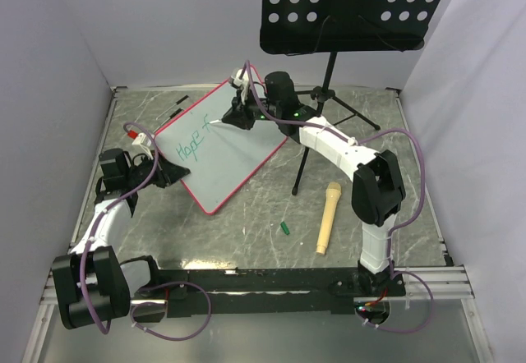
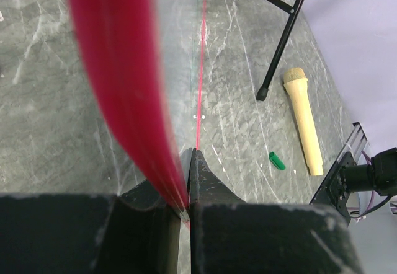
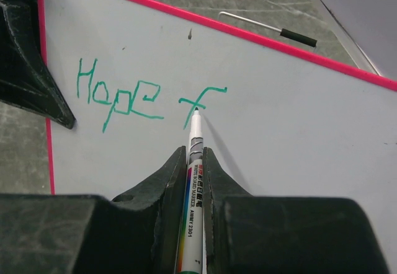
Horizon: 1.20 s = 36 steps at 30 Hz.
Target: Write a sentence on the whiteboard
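Observation:
The whiteboard (image 1: 222, 145) with its pink-red frame lies tilted, raised on its left side. My left gripper (image 1: 164, 174) is shut on its near left edge; the red frame (image 2: 124, 82) runs between the jaws in the left wrist view. My right gripper (image 1: 234, 117) is shut on a white marker (image 3: 193, 181) whose green tip touches the board (image 3: 279, 119) at the crossbar of an "f". The sentence (image 3: 139, 97) reads "Hope f" in teal strokes, also seen in the top view (image 1: 196, 140).
A black music stand (image 1: 349, 6) on a tripod (image 1: 329, 100) stands behind the board. A tan microphone (image 1: 327, 217) and a green marker cap (image 1: 284, 228) lie on the table at the right. A silver rod with a black end lies beyond the far edge of the board.

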Tool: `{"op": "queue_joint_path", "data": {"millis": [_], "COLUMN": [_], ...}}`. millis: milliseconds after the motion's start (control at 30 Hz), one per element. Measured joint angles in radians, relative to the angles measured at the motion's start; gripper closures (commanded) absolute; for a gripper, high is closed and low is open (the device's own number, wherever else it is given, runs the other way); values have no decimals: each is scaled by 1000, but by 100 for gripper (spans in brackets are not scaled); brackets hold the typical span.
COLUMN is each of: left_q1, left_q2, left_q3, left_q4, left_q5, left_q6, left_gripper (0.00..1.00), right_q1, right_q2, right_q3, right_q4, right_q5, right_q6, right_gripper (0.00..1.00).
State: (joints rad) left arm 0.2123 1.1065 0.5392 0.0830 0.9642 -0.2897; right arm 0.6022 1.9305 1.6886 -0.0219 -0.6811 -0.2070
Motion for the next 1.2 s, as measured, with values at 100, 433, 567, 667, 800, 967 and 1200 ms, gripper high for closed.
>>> {"op": "queue_joint_path", "data": {"millis": [100, 433, 567, 667, 800, 967, 1200], "left_q1": [0, 0, 1, 1, 1, 1, 2], "left_q2": [0, 0, 4, 4, 4, 4, 4], "left_q3": [0, 0, 0, 0, 0, 0, 0], "left_q4": [0, -2, -10, -11, -13, -21, -23], "left_q5": [0, 0, -1, -1, -1, -2, -2], "left_q6": [0, -3, -11, -11, -11, -14, -15], "left_gripper": [99, 99, 99, 99, 99, 99, 99], "right_q1": [-3, -5, -5, -5, -5, -5, -5], "right_q2": [0, 45, 53, 53, 52, 50, 45], "right_q3": [0, 48, 52, 52, 51, 30, 6], "right_q4": [0, -5, -9, -8, -8, 1, 11], "right_q5": [7, 18, 15, 15, 13, 8, 4], "right_q6": [0, 0, 0, 0, 0, 0, 0], "right_gripper": [100, 100, 100, 100, 100, 100, 100]}}
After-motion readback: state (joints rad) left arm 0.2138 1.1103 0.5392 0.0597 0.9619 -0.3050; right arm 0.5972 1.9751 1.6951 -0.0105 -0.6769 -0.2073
